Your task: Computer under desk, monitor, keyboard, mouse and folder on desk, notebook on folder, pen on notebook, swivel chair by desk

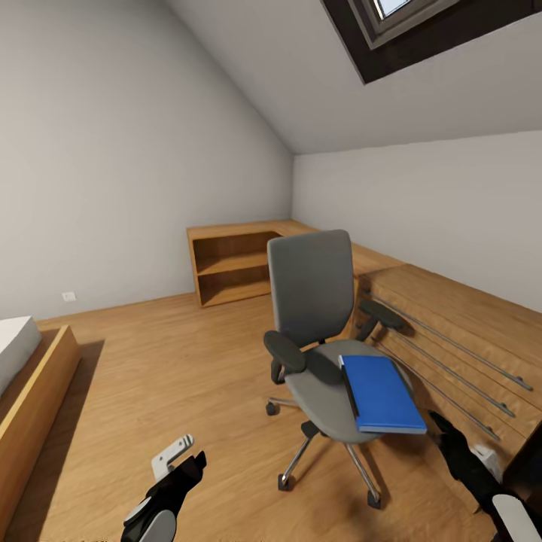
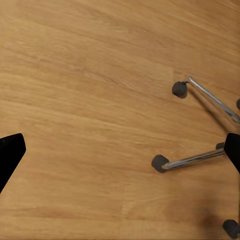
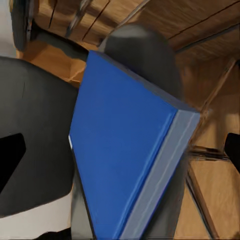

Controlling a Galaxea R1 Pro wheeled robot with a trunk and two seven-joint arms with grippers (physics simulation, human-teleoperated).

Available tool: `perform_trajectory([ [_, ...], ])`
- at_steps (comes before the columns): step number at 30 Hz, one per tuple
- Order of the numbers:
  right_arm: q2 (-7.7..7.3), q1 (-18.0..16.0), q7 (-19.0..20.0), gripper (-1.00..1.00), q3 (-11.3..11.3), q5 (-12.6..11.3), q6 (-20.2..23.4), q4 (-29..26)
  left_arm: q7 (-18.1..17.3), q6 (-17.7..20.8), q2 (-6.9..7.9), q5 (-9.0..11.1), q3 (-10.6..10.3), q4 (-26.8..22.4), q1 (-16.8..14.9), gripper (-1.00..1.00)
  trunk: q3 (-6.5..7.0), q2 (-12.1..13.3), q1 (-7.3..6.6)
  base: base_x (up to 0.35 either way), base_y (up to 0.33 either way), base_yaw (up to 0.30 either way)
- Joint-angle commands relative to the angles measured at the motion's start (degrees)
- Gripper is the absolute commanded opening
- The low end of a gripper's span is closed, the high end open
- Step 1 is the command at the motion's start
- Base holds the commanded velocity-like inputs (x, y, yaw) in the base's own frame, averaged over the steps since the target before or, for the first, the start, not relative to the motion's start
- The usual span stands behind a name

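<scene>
Lying on the swivel chair (image 1: 316, 331) seat, the folder (image 1: 382, 394) sits ungrasped; both jaws spread open, empty.

Soft even daylight, faint floor shadows, slightly blurred renders.

swivel chair (image 1: 316, 301): grey seat and back, dark armrests, chrome legs, dark casters
folder (image 1: 381, 393): bright blue, pale grey-white edge
floor (image 1: 173, 376): warm honey wood grain
shelf unit (image 1: 233, 263): light brown wood
walls (image 1: 113, 150): plain pale grey
left tool (image 1: 184, 470): black, with a light grey part
bed (image 1: 15, 342): white top, wooden frame
</scene>
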Motion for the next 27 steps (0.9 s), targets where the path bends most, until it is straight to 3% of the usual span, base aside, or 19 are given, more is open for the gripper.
perform_trajectory([
  [1,-0.52,-0.1,1.2,1.0,-0.2,-1.4,1.5,1.1,0.4,0.2,0.06,0.2,-0.2,-0.1,-0.1,1.0,-0.24,-0.4,0.22,0.0,0.0,0.0],
  [8,-1.73,-0.1,3.6,1.0,-0.2,-3.3,3.6,3.1,0.4,0.2,0.03,0.2,-0.3,0.1,-0.1,1.0,-1.5,-3.3,1.76,0.0,0.0,0.0],
  [19,-1.54,-0.1,4.0,1.0,0.2,-3.1,3.4,2.2,0.4,0.2,-0.03,0.2,-0.3,0.2,-0.1,1.0,-3.47,-7.7,4.17,0.0,0.0,0.0],
  [27,-1.67,-0.1,9.3,1.0,0.9,-2.9,3.7,2.1,0.4,0.2,-0.03,0.1,-0.9,0.2,-0.1,1.0,-4.91,-10.9,5.93,0.0,0.0,0.0],
])
